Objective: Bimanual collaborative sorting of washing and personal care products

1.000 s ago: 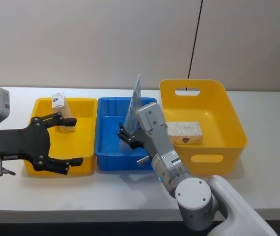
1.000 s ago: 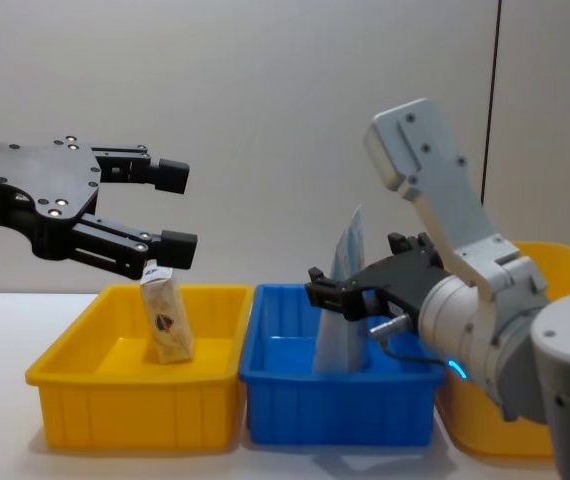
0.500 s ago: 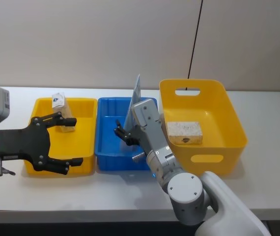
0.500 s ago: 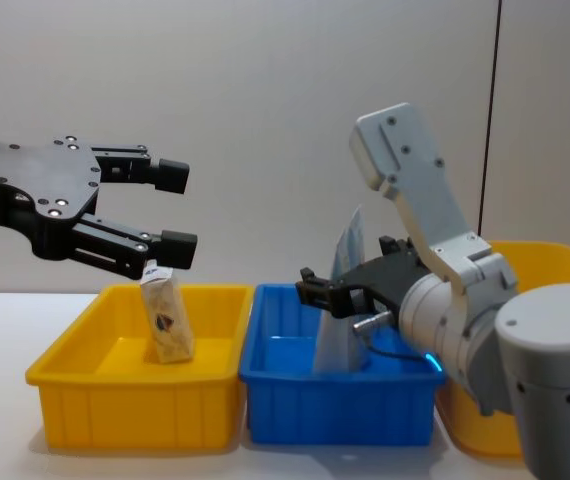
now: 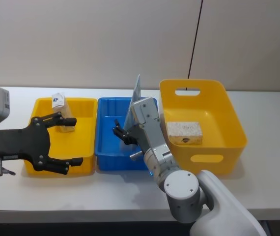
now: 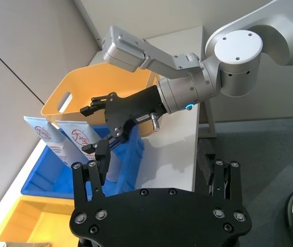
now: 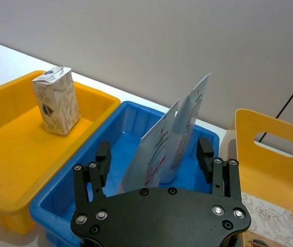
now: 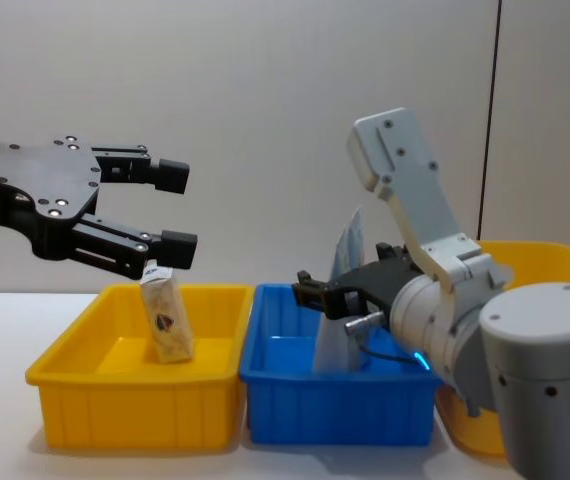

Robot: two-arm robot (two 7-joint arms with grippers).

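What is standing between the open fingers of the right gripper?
In the right wrist view, two pale blue pouches stand upright in the blue bin, framed by the right gripper fingers, untouched.

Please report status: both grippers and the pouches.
Right gripper open, straddling pale blue pouches in blue bin. Left gripper open, above small tan pack.

You've got three bins in a row on the tabletop (image 5: pixel 267 162): shallow bin (image 5: pixel 83 135) at left, middle tray (image 5: pixel 108 147), deep handled bin (image 5: pixel 228 118) at right. Small carton (image 5: pixel 60 110) stands at the left bin's back. Two tall pouches (image 7: pixel 169 141) stand upright in the middle tray. Flat pack (image 5: pixel 184 132) lies in the right bin.
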